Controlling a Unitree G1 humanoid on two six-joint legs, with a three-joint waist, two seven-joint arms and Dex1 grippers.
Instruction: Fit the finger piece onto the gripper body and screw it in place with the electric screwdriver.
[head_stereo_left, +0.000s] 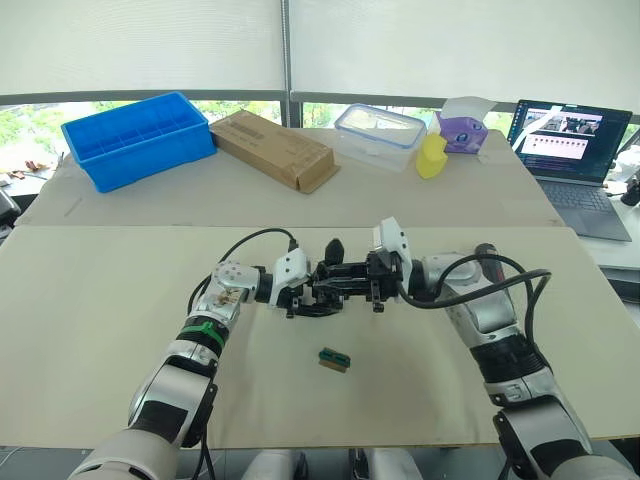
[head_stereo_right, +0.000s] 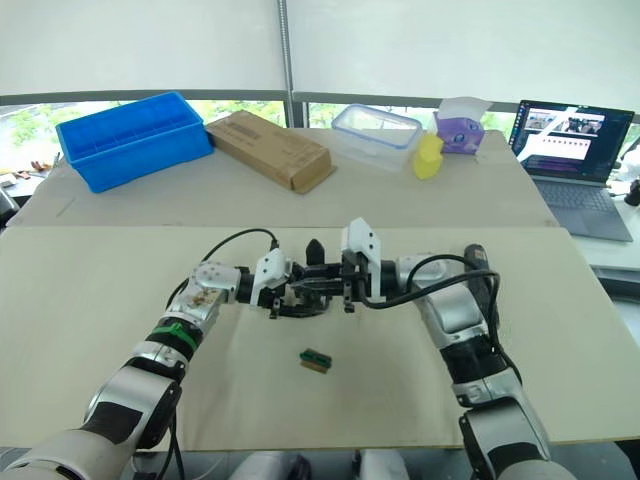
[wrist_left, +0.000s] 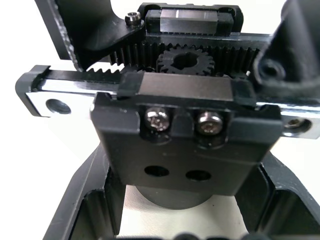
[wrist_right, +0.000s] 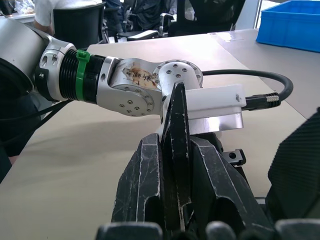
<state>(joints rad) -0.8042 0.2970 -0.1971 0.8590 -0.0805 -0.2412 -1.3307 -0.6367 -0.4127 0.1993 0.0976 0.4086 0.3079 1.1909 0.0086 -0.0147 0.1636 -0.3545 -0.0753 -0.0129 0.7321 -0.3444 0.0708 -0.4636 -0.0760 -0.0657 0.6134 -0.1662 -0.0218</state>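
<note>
My left gripper (head_stereo_left: 303, 296) is shut on the gripper body (wrist_left: 185, 130), a black chunky part with a toothed rack, a small gear and two screws, held over the middle of the table (head_stereo_left: 100, 330). My right gripper (wrist_right: 177, 146) is shut on the finger piece (wrist_right: 177, 125), a thin black wedge standing between its fingers (wrist_right: 150, 175). The two grippers meet tip to tip, with the finger piece right at the gripper body (head_stereo_left: 335, 283). A dark cylinder with a reddish end (head_stereo_left: 486, 250), seemingly the electric screwdriver, lies mostly hidden behind my right forearm.
A small green-and-brown block (head_stereo_left: 334, 359) lies on the table just in front of the grippers. On the far table stand a blue bin (head_stereo_left: 135, 135), a cardboard box (head_stereo_left: 275, 148), a clear plastic container (head_stereo_left: 378, 135), a yellow object (head_stereo_left: 431, 157) and a purple box (head_stereo_left: 462, 130); a laptop (head_stereo_left: 570, 150) stands on a separate desk at the right.
</note>
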